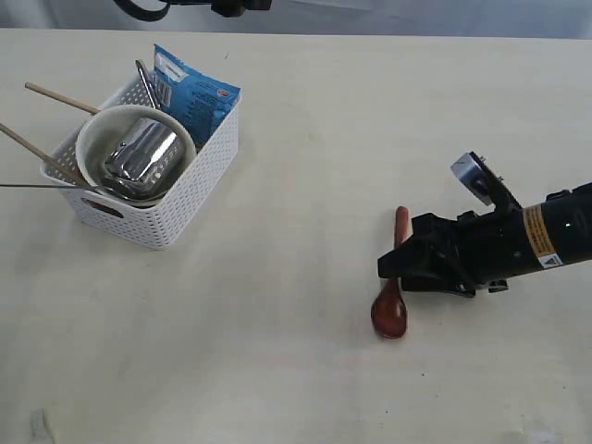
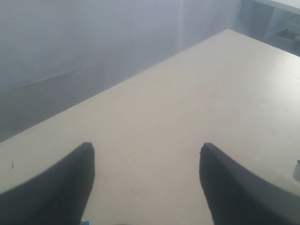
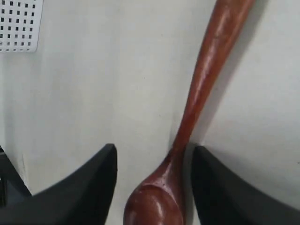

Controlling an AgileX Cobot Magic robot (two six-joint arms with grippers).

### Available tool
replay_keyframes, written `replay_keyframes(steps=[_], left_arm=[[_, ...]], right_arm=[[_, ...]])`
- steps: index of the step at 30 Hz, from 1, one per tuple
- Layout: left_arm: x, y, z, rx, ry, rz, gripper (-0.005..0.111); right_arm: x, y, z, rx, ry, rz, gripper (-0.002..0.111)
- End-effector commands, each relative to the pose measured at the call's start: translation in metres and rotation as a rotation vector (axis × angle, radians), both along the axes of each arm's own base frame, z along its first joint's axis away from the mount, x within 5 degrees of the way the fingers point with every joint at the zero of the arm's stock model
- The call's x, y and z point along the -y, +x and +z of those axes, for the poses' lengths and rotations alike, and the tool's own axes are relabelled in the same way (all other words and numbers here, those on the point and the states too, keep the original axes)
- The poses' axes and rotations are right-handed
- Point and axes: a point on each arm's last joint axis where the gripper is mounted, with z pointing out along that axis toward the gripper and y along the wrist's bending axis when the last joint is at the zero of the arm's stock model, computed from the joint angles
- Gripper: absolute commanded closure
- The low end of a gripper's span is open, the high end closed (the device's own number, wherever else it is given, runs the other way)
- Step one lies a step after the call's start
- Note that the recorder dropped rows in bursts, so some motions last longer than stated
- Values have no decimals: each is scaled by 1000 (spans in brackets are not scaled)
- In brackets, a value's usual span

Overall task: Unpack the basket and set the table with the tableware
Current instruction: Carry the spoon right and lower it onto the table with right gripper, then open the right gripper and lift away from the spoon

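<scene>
Spoon (image 3: pixel 197 103), dark red: flat on surface (image 1: pixel 296 139), well apart from basket (image 1: pixel 185 217); position reads as a laid place setting, away from the unpacking.
Right claw (image 3: pixel 152 164): low over spoon's neck, fingers parted wider than the handle, one just beside it, nothing gripped.
Left claw (image 2: pixel 146 187): parted, empty, above bare surface.
Basket contents: cream bowl (image 1: pixel 92 139) holding steel cup (image 1: pixel 139 153); chopsticks (image 1: pixel 55 94) and steel cutlery (image 1: pixel 145 81) propped over the walls; blue snack packet (image 1: pixel 199 92) upright at the far corner.
</scene>
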Motion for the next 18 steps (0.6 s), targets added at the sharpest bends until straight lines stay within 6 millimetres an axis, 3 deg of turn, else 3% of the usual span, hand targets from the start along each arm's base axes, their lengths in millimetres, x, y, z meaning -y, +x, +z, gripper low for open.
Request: replay_keyframes(steps=[1,6,10,14,18], left_arm=[[-1,-1,0,5,9,-2,45],[-1,-1,0,5,9,-2,45],[-1,-1,0,10,15,-5,45],[-1,-1,0,13,21,-8,45],[-1,-1,0,15,24,-9,45]], right_arm=[[5,1,-5,26,-91,-5,59],[8,8,-5,48,-131,-24,59],[8,19,7,106,-127,-37,59],[8,30,33,221,-124,-49,59],[14,34,72,396,-193,-110,59]])
